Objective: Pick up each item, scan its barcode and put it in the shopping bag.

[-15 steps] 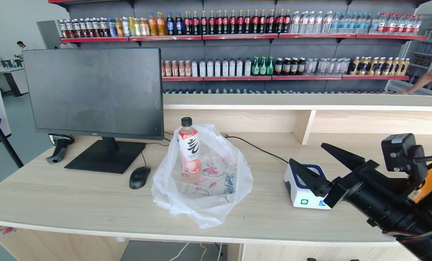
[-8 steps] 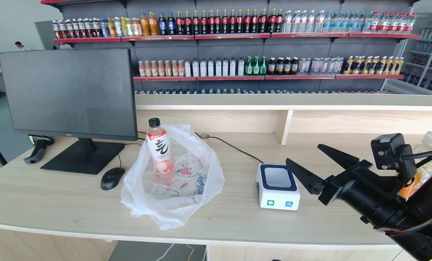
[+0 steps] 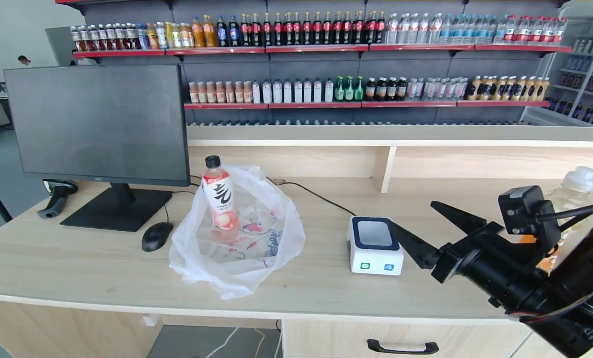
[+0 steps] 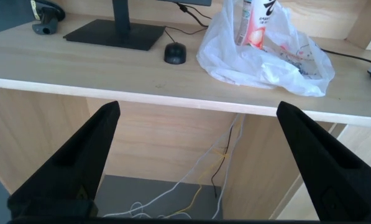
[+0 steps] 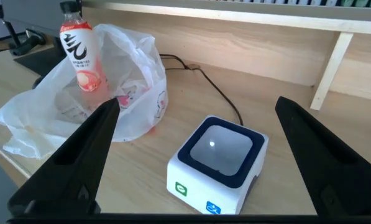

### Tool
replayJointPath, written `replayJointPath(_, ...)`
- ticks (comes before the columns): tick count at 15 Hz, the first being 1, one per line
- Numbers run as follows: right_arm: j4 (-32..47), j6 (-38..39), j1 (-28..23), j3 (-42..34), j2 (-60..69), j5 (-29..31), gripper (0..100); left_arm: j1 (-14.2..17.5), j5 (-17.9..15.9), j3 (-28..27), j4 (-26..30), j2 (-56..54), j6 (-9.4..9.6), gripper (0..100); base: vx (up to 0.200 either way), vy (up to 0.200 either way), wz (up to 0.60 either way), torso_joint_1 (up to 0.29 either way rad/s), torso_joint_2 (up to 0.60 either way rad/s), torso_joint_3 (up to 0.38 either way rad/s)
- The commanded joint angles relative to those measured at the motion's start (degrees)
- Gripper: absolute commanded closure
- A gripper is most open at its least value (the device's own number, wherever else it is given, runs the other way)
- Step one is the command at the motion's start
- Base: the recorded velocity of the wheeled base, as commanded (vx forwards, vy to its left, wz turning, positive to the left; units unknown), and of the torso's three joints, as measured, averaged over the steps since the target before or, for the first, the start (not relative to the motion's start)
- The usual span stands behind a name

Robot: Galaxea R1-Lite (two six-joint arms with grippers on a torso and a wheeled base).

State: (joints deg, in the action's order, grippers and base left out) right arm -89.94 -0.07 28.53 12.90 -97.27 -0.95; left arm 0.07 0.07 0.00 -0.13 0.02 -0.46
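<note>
Scanner (image 3: pixel 375 244) between bag (image 3: pixel 276 243) and right hand (image 3: pixel 410 213)

One pink bottle (image 3: pixel 220 204), one white-capped bottle (image 3: pixel 579 183), one shopping bag (image 3: pixel 266 251), one white scanner (image 3: pixel 374 247)

On the tabletop (image 3: pixel 102 278), a handheld scanner (image 3: pixel 55 198) lies leftmost, then the monitor (image 3: pixel 100 124), with a mouse (image 3: pixel 157 236) before its stand. Right of the mouse sits the shopping bag (image 3: pixel 256 248) with a bottle (image 3: pixel 219 204) upright in it. The barcode scanner (image 3: pixel 374 244) stands farther right.
</note>
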Motion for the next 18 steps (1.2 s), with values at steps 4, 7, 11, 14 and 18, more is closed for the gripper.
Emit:
replayJointPath(4,-0.06,-0.01,-1.02,0.29,-0.29,-0.02,0,0.01,0.01,0.00,-0.04,-0.02,0.02,0,0.000,0.000,0.00,0.000,0.00,0.000)
replayJointPath(7,-0.06,0.69,-2.25,0.02,0.06,-0.02,0,-0.07,0.01,0.00,0.05,-0.02,0.20,0,0.000,0.000,0.00,0.000,0.00,0.000)
replayJointPath(11,-0.06,0.69,-2.25,0.46,-0.29,-0.02,0,0.01,0.01,0.00,0.13,-0.02,0.20,0,0.000,0.000,-0.45,0.007,0.00,0.003)
replayJointPath(14,-0.06,0.95,-2.16,3.27,-0.82,-0.10,0,0.01,0.01,0.00,0.13,-0.02,0.11,0,0.000,-0.067,0.00,0.004,0.00,0.001)
replayJointPath(18,-0.06,1.13,-1.98,0.99,-0.82,-0.02,0,0.01,0.01,0.00,0.13,0.06,0.02,0,0.000,-0.200,0.00,-0.032,0.06,0.033)
